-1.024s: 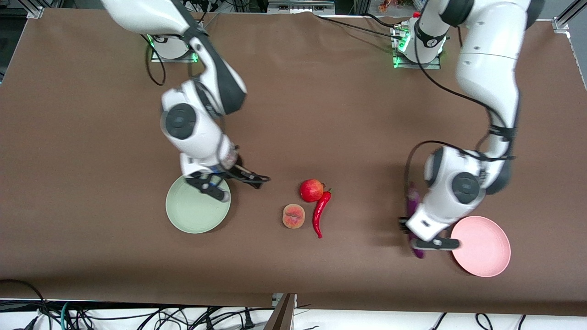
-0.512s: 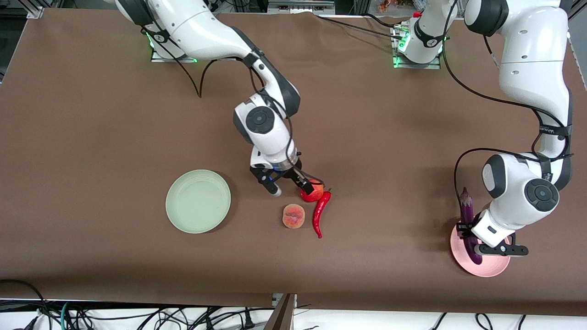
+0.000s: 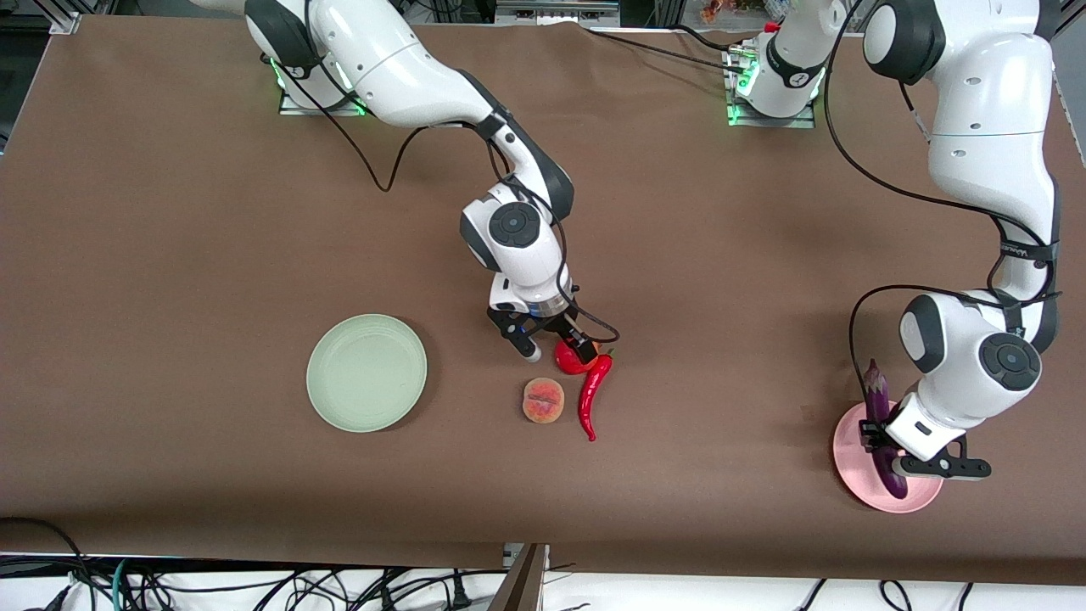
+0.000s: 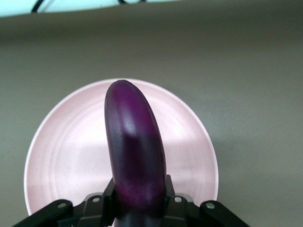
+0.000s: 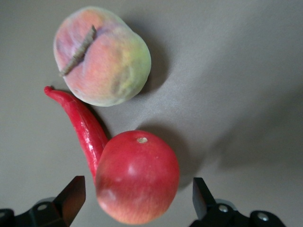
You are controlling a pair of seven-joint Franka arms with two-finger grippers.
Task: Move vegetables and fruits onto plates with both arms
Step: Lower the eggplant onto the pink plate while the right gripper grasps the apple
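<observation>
My left hand (image 3: pixel 882 441) is clamped on the eggplant (image 3: pixel 881 424) partway along its length and hangs over the pink plate (image 3: pixel 853 484) at the left arm's end of the tabletop (image 3: pixel 170 212); I judge I have gripped it there so that the free end can go down into the plate first and the rest can lie across it. Whether that end already touches the plate I cannot tell. My right hand (image 3: pixel 554 346) is spread wide, one finger to each side of the pomegranate (image 3: pixel 570 360), which sits on the tabletop touching the chili pepper (image 3: pixel 592 393), with the peach (image 3: pixel 543 400) just beside both and nearer the front camera; the mint plate (image 3: pixel 366 372) lies empty toward the right arm's end. I take the wide spread as clearance for the round fruit, and the chili so close to one finger is what I would watch. The right wrist view gives me what the front view hides: the fingers (image 5: pixel 71 196) stand clear of the pomegranate (image 5: pixel 137 177). The left wrist view shows the eggplant (image 4: pixel 135 156) centred over the pink plate (image 4: pixel 61 142).
</observation>
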